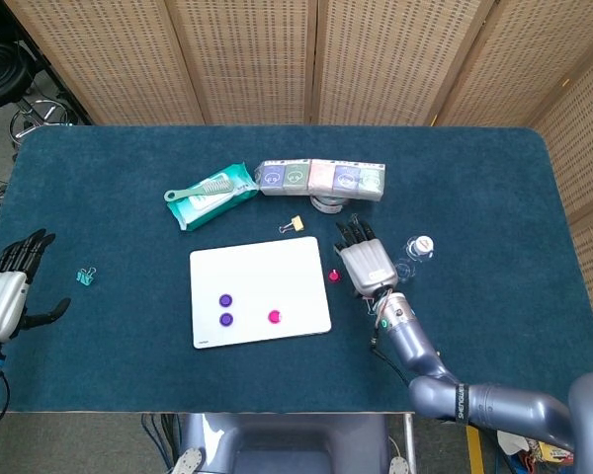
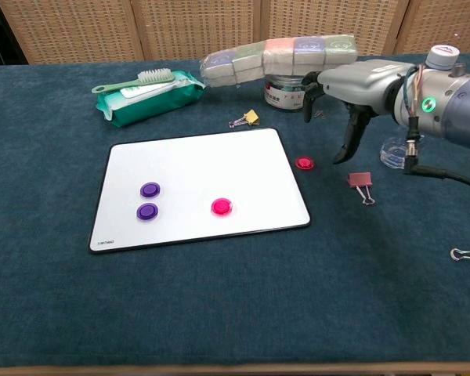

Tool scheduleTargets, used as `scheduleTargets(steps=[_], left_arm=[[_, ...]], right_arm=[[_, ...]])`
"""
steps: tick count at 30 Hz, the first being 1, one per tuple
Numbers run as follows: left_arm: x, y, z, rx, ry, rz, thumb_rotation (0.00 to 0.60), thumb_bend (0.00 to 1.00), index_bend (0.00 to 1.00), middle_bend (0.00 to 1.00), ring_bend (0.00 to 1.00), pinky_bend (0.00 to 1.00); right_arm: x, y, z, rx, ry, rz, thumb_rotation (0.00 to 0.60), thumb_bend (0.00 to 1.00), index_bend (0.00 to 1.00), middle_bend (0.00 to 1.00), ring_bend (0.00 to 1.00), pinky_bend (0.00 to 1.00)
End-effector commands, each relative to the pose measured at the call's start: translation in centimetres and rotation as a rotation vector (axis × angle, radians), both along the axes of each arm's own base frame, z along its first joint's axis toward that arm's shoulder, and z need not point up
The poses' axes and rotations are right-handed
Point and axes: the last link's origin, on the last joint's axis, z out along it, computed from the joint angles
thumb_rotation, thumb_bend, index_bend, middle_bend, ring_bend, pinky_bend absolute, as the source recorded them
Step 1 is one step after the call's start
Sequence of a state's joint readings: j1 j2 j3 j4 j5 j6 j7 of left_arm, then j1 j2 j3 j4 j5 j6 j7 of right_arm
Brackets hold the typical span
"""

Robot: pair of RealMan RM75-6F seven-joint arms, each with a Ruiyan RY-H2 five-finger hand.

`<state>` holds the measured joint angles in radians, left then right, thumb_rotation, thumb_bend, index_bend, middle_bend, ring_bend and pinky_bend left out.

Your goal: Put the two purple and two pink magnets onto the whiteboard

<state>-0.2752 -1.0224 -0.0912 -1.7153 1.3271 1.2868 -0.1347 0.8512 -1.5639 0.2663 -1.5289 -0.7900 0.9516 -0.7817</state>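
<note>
Magnets on board: two purple magnets (image 2: 149, 200) and one pink magnet (image 2: 221, 207) already lie on the whiteboard (image 2: 196, 157), so three of four look done.
Last pink magnet (image 2: 304, 163): lies on the worktop (image 2: 219, 313) just beside the whiteboard's right edge, apart from it.
Right hand (image 2: 352, 86): hovers just right of that magnet, fingers (image 2: 349, 141) spread and pointing forward, holding nothing; it seems poised to pinch the magnet.
Left hand (image 1: 2, 296): rests near the worktop's left edge, fingers apart and empty, well apart from the work.
Nearby clutter: pink binder clip (image 2: 361, 182) and clear bottle (image 2: 411, 141) sit close to the right hand, so the reach could nudge them.
</note>
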Motion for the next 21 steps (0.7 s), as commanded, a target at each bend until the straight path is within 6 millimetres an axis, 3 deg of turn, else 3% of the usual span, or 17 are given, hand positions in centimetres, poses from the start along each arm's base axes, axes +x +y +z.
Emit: scheduleTargets(steps=[1,15,21], left_arm=[[0.0,0.0,0.0,0.001,0.0,0.001,0.6,0.27,0.0,0.0,0.0,0.0],[-0.2,0.3,-0.1,-0.009,-0.004,0.012,0.6,0.27,0.0,0.0,0.0,0.0],[-0.3,0.3,0.0,-0.008,-0.004,0.015,0.6,0.27,0.0,0.0,0.0,0.0]], right_arm=[[0.1,-0.2,-0.5,0.009,-0.009,0.003,0.6,0.0,0.32,0.0,0.0,0.0],[-0.6,-1.5,-2.4,0.029,-0.061,-0.043,0.6,0.06,0.38,0.0,0.0,0.0],[-0.6,-1.8,-3.0,0.037,-0.083,-0.057,0.6,0.15,0.39,0.0,0.0,0.0]])
